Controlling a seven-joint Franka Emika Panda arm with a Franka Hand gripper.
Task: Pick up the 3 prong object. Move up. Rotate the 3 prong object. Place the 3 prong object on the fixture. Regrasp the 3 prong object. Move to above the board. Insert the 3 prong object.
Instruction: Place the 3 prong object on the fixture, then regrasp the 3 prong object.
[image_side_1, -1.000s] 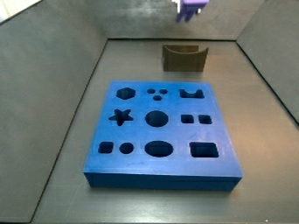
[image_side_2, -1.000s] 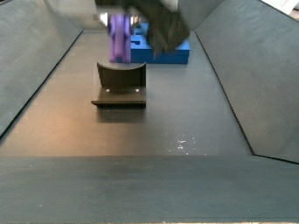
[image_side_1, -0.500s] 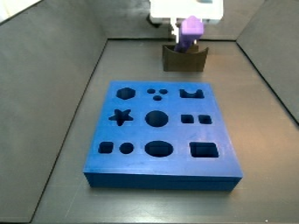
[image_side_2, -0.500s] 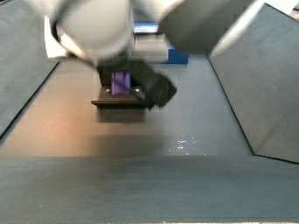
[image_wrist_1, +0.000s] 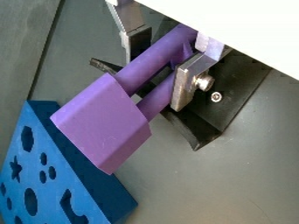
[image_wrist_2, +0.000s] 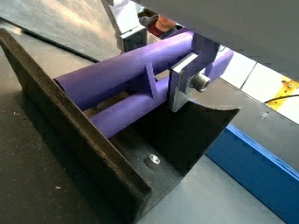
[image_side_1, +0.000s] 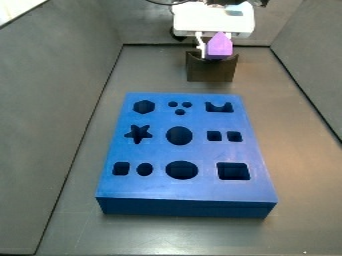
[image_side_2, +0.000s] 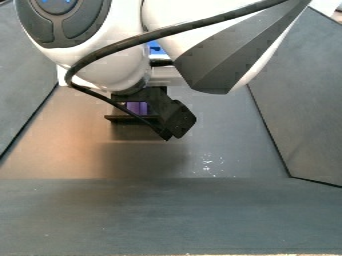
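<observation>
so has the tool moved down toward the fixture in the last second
Yes. In a side view the tool, holding the 3 prong object, has dropped from above down onto the fixture.

A dull grey floor lay around the board, and plain grey walls rose on each side, evenly lit.

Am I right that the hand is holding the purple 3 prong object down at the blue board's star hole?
Not quite: the hand holds the 3 prong object down at the fixture, behind the board, as a side view shows.
</observation>
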